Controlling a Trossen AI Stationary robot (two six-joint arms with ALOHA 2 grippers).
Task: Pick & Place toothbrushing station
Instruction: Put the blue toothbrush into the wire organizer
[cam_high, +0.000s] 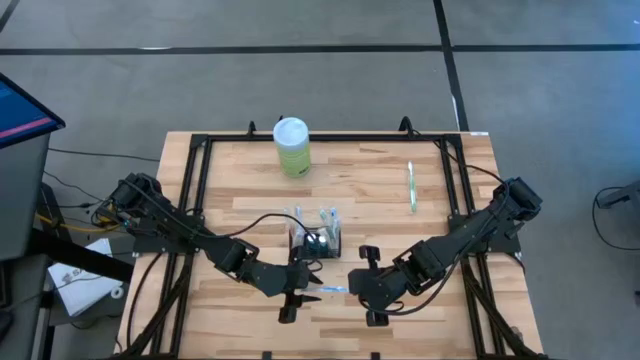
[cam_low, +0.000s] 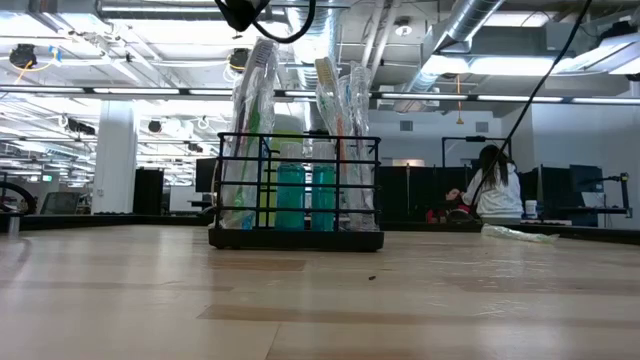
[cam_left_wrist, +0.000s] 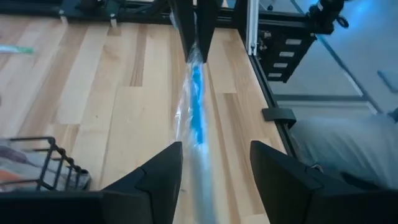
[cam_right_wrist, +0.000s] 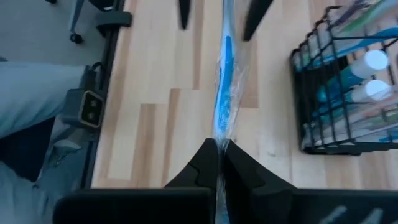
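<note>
While the right gripper (cam_right_wrist: 217, 149) pinches one end of a wrapped blue toothbrush (cam_right_wrist: 222, 68), its jaws pressed together on the wrapper, the left gripper (cam_left_wrist: 214, 168) stands at the other end with its jaws apart, the brush running between them but apparently untouched. Seen from above, the toothbrush (cam_high: 328, 289) is held nearly level above the near part of the table, its long axis from 9 to 3 o'clock, left gripper (cam_high: 296, 300) at the 9 end, right gripper (cam_high: 366, 288) at the 3 end. From the brush, the toothbrushing station (cam_high: 316, 236) sits near, at about 12 o'clock, already stocked with brushes and tubes. Only the right arm has the brush, but I judge the carry to the caddy falls to the left arm, once it grips the brush too: up and toward 12 o'clock from its jaws
</note>
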